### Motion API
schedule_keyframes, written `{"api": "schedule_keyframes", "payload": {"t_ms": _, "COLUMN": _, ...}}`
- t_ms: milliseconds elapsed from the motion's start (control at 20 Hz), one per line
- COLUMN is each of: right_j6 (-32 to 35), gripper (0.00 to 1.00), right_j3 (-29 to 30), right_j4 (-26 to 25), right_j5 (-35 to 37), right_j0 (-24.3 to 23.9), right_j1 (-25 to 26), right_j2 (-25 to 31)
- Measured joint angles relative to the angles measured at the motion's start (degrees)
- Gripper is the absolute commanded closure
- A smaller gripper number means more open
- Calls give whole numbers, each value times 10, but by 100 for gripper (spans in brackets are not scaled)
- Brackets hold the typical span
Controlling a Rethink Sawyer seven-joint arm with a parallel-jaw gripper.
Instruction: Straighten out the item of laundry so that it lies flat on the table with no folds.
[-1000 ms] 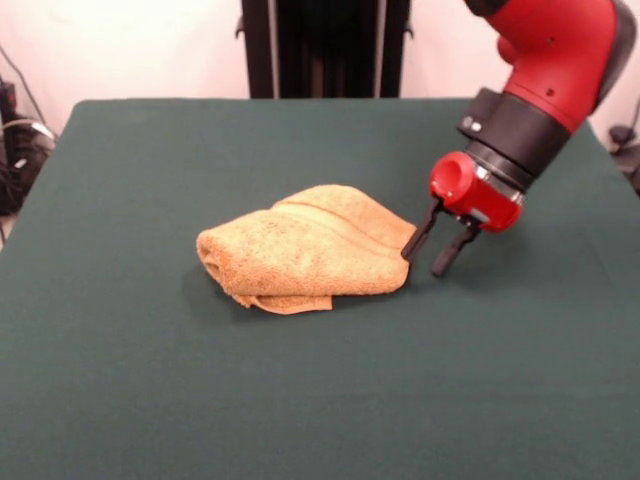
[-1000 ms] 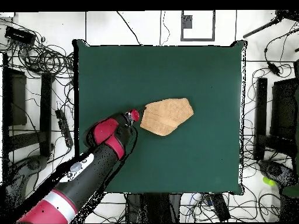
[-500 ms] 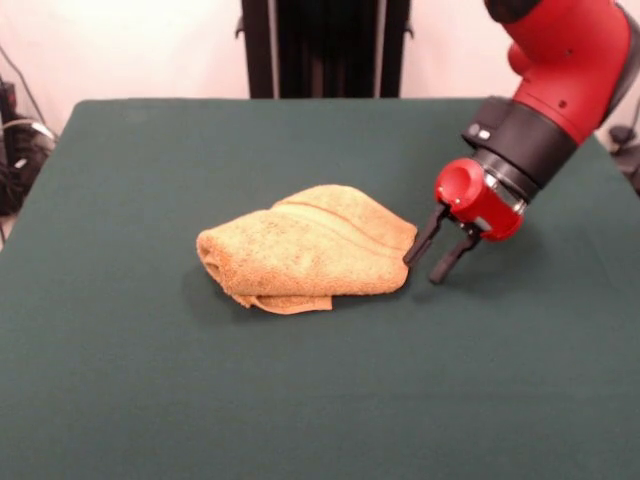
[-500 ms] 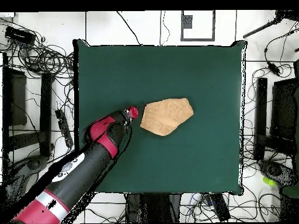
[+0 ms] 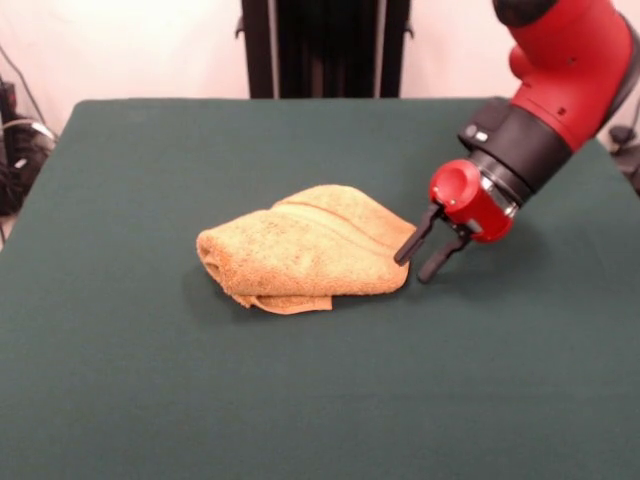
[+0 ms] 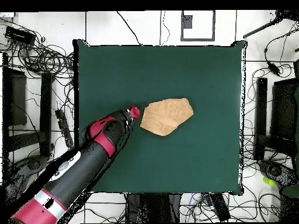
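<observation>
**Q:** So where's your towel sitting right now?

**A:** Your towel (image 5: 305, 250) is roughly mid-table, a bit toward the side away from the arm. It's bunched up, folded over on itself in a fat lump, with one rolled edge at the picture-left end in the front view and a lower layer poking out underneath along the near side. You can see a woven band running across the top layer. From overhead it reads as a compact, lopsided patch (image 6: 166, 116) on the green table (image 5: 150, 380), so it's nowhere near flat.

**Q:** And the gripper?

**A:** Your gripper (image 5: 418, 253) is tilted down toward the towel's end nearest the arm, with its tips low over the cloth. The two black fingers (image 5: 410, 243) are spread apart with a clear gap between them. The finger closer to the towel looks like it's right at the towel's edge, touching or just beside it; you can't really tell which from here. Nothing is between the fingers. Overhead, you see the gripper (image 6: 134, 112) just beside that same end of the towel, with the red and black arm (image 6: 87, 160) running back diagonally toward the base side.
</observation>
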Motion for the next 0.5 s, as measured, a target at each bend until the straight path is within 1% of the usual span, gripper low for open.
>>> {"api": "schedule_keyframes", "payload": {"t_ms": 500, "right_j6": 0, "gripper": 0, "right_j3": 0, "right_j4": 0, "right_j5": 18, "right_j0": 0, "right_j1": 5, "right_j2": -7}}
